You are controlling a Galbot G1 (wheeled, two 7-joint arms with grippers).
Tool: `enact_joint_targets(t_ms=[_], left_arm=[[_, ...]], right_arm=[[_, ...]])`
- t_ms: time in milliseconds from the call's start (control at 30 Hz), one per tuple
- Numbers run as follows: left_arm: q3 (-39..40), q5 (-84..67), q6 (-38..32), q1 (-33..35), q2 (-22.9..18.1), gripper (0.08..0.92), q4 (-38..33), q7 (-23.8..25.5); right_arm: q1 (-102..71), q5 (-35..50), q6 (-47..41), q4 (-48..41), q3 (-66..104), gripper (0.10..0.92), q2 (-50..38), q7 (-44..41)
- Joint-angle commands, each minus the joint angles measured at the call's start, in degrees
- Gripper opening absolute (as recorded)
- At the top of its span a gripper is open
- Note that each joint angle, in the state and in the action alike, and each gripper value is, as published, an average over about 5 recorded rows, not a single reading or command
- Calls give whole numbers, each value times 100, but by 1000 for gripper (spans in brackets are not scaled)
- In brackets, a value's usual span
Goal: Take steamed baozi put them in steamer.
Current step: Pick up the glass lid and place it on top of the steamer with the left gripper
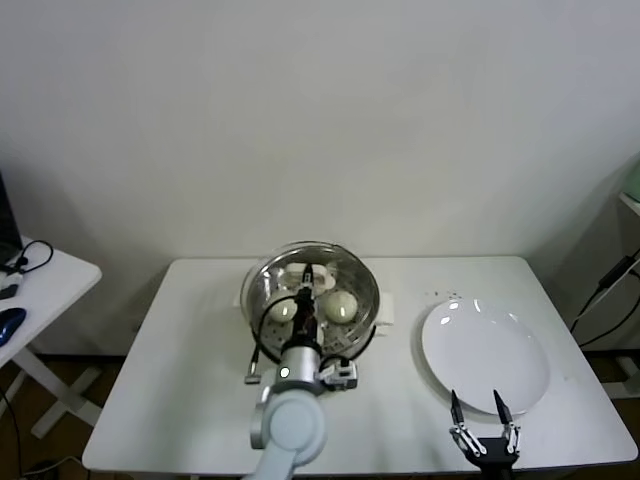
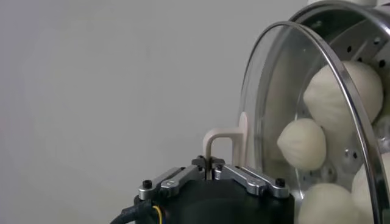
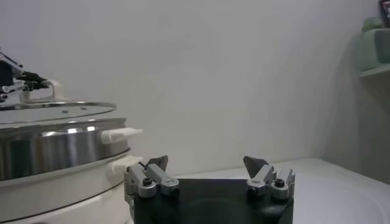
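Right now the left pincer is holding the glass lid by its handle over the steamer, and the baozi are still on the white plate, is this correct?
Not quite: the plate is bare. The head view shows the baozi inside the steamer, under the glass lid the left pincer holds by its handle.

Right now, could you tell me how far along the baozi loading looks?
Done: the plate is bare, and baozi lie inside the steamer; three or four show through the glass. In hand: the left gripper is shut on the white handle of the glass lid, holding it over the basket. Left: seat the lid and let go. The right gripper waits open beside the plate.
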Motion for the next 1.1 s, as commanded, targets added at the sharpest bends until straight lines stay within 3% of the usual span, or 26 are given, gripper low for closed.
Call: enact_joint_targets(t_ms=[33, 1100], left_arm=[[109, -116, 130, -219, -282, 134, 312, 60], [136, -116, 145, -97, -282, 134, 253, -95]], right_arm=[[-3, -11, 1, -13, 11, 823, 10, -9], [-98, -44, 45, 66, 80, 823, 48, -21]])
